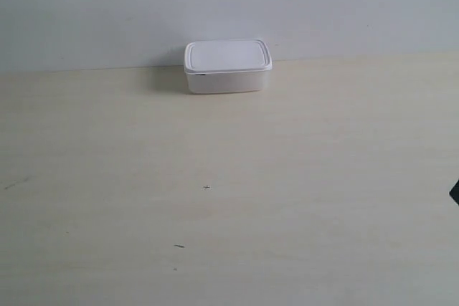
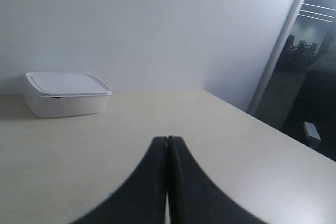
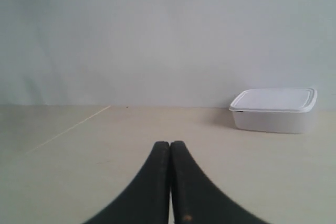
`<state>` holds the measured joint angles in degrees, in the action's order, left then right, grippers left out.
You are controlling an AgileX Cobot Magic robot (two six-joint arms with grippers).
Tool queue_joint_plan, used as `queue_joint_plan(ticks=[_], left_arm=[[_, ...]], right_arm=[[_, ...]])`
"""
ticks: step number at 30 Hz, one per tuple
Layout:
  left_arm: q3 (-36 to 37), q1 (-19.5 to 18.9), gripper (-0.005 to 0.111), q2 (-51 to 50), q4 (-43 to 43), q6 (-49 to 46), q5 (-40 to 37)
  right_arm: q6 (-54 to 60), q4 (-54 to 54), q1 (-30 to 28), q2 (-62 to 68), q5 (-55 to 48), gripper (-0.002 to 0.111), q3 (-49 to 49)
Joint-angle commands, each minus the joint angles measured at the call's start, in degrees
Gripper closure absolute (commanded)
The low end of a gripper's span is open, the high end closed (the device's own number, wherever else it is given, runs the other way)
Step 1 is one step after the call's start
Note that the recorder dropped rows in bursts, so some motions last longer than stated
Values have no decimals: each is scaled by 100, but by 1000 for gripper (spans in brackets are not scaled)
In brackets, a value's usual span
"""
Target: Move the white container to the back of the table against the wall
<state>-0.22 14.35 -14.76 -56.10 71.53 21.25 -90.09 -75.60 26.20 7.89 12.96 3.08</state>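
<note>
The white container [image 1: 227, 67] sits lid-on at the far edge of the cream table [image 1: 229, 198], right by the pale wall [image 1: 229, 5]. It also shows in the left wrist view [image 2: 65, 94] and the right wrist view [image 3: 274, 109], well ahead of each gripper. My left gripper [image 2: 167, 139] is shut with nothing between its black fingers, hovering over bare tabletop. Over bare tabletop too, my right gripper [image 3: 170, 144] is shut and empty. Neither gripper touches the container. In the exterior view only a dark sliver [image 1: 455, 193] of an arm shows at the right edge.
A few tiny dark specks [image 1: 206, 188] mark the tabletop. The left wrist view shows the table's side edge [image 2: 273, 129] with a dark room and a vertical frame [image 2: 278, 45] beyond it. A thin seam line [image 3: 68, 128] crosses the table in the right wrist view.
</note>
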Motion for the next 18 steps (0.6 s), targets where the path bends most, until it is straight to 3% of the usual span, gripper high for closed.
queue_joint_plan(ticks=[1, 5, 18], left_arm=[[22, 20, 107, 30, -327, -293, 164], [22, 20, 107, 40, -471, -387, 215], [22, 20, 107, 40, -565, -240, 164]], right_arm=[[1843, 1474, -23, -243, 514, 108, -308], [2317, 1631, -23, -414, 458, 108, -308], [1785, 1606, -23, -414, 301, 108, -308]])
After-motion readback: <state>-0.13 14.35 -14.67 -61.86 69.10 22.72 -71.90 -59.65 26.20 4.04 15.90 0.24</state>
